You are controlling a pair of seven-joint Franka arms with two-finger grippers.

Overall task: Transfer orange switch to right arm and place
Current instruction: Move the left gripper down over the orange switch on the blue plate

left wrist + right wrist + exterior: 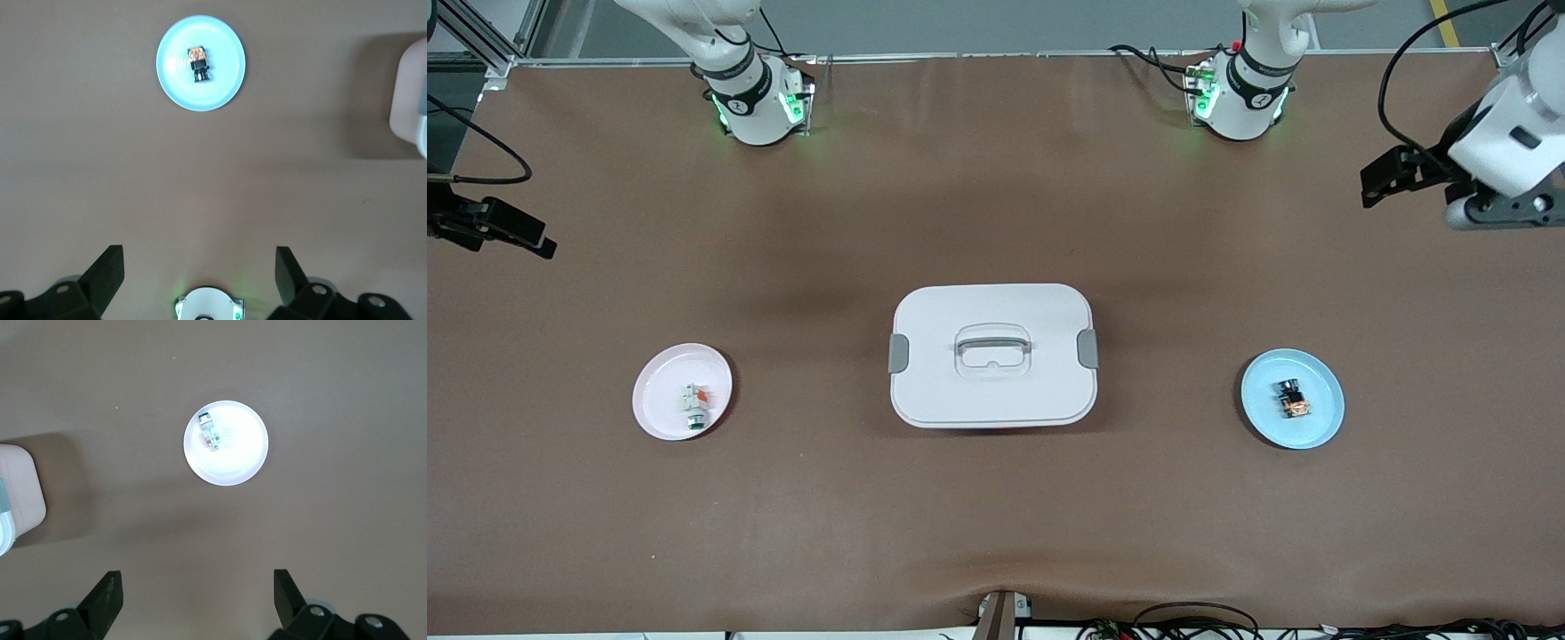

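Observation:
The orange switch, a tiny black part with coppery bits, lies on a light blue plate toward the left arm's end of the table. The left wrist view shows this switch on its plate from high up. My left gripper is open and empty, up over the bare table at that end, well apart from the plate. My right gripper is open and empty too, up over the right arm's end of the table.
A white lidded box with grey clasps and a handle stands mid-table. A pale pink plate toward the right arm's end holds a white-grey part with a red tab, seen on its plate in the right wrist view.

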